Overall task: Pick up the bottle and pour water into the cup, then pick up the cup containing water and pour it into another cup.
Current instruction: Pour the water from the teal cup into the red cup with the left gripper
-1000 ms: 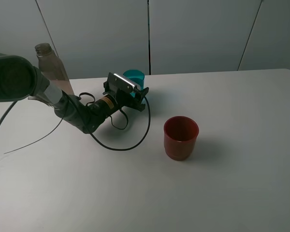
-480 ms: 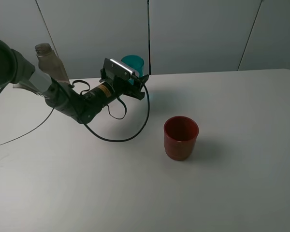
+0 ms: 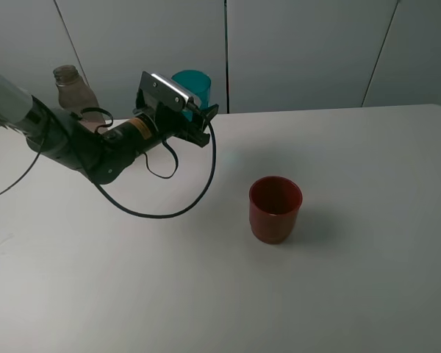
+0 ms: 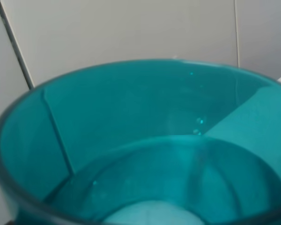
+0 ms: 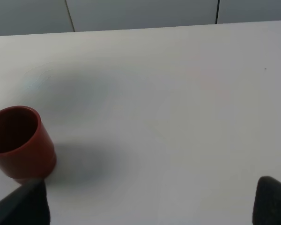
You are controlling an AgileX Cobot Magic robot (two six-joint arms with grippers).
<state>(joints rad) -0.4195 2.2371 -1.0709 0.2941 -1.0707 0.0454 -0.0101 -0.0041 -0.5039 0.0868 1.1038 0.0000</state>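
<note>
My left gripper (image 3: 198, 112) is shut on the teal cup (image 3: 193, 83) and holds it upright above the table's back left. The cup fills the left wrist view (image 4: 145, 154), which looks into its open mouth; I cannot tell how much water is in it. The clear bottle (image 3: 73, 87) stands behind my left arm at the far left, partly hidden. The red cup (image 3: 275, 209) stands upright at the table's middle, well right of and nearer than the teal cup. It also shows in the right wrist view (image 5: 19, 140). My right gripper (image 5: 147, 211) is open and empty.
The white table (image 3: 353, 279) spreads around the red cup. A black cable (image 3: 169, 213) hangs in a loop from my left arm, above the table. Grey wall panels (image 3: 301, 51) stand behind the back edge.
My left gripper has lifted the teal cup off the table and carried it up and a little to the left. The red cup and the bottle have not moved.
</note>
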